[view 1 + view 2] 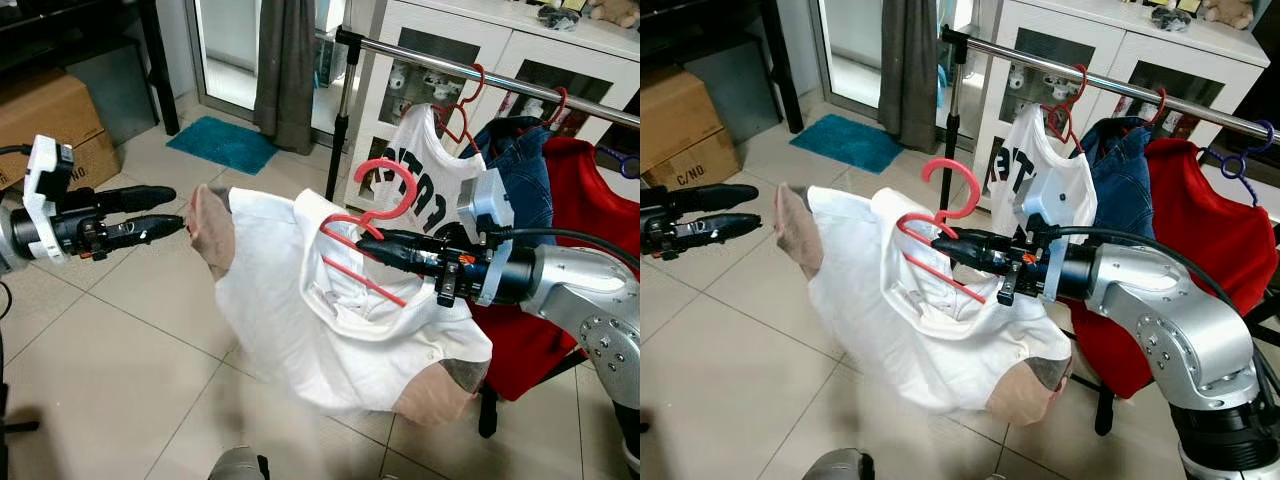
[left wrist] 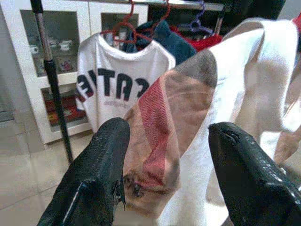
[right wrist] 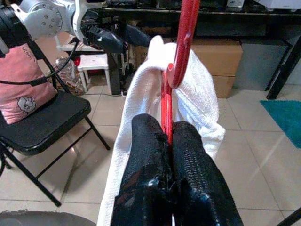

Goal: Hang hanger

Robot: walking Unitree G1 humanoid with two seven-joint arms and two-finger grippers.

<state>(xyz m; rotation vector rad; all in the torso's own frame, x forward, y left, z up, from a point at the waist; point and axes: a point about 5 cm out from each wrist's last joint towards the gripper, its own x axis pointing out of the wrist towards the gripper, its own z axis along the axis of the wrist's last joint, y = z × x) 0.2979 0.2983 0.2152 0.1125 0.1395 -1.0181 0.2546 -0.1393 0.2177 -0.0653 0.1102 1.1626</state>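
The red hanger [image 1: 372, 225] hangs in the air with a white shirt [image 1: 300, 310] on it, below and in front of the rail [image 1: 480, 75]. The right gripper [image 1: 385, 247] pinches the hanger tight just under its hook. At nine o'clock from the shirt, the left gripper [image 1: 175, 210] is spread wide, holding nothing, near the tan sleeve [image 1: 210, 232]. A printed tee [image 1: 430, 180] hangs on the rail at one o'clock.

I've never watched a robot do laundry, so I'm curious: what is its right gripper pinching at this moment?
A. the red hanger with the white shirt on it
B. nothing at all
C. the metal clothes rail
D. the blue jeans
A: the right gripper is shut on the red hanger that carries the white shirt, short of the clothes rail.
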